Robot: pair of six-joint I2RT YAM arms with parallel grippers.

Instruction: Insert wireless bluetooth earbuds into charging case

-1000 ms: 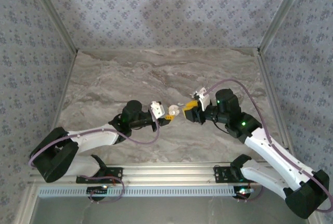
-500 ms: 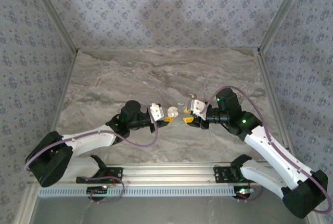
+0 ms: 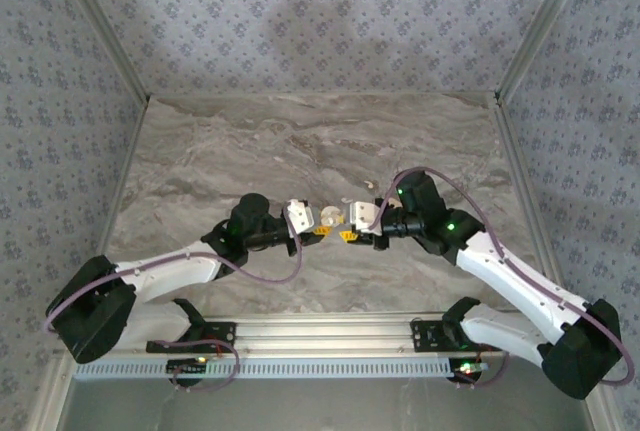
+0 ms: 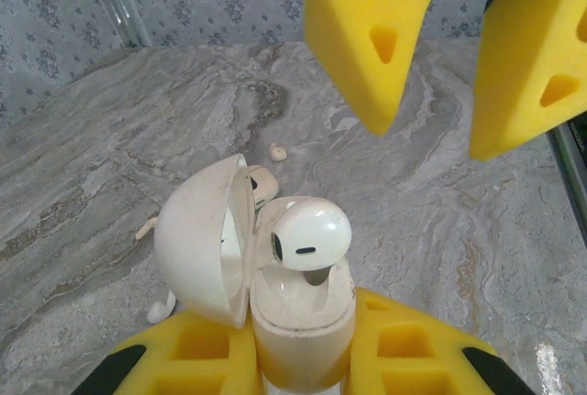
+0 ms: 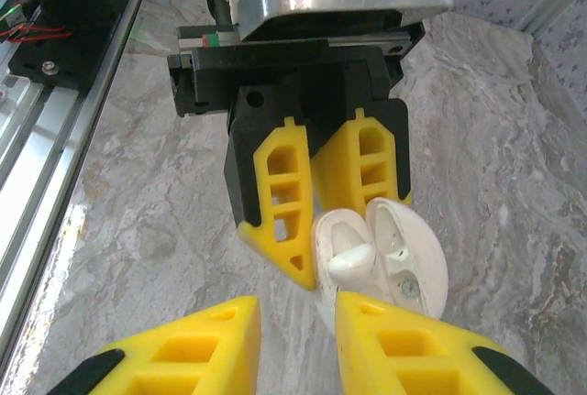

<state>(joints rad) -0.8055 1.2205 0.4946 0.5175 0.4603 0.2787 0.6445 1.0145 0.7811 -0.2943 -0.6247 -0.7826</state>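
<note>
Jaws shut, left gripper (image 4: 303,363) clamps the open case (image 4: 298,317), an earbud (image 4: 312,235) seated in it; right gripper (image 4: 431,138) faces it, jaws apart, empty.

Top view: at the desk's (image 3: 250,141) centre the left gripper (image 3: 318,227) at left faces the right gripper (image 3: 349,232) at right, with the charging case (image 3: 330,216) between them. Left wrist view: the case stands at bottom centre between the left fingers (image 4: 206,358), with its lid (image 4: 202,239) swung to its left and one earbud (image 4: 312,235) in its opening. The right fingers (image 4: 367,38) hang at upper right. Loose earbuds (image 4: 161,307) lie on the desk left of and behind the lid.
</note>
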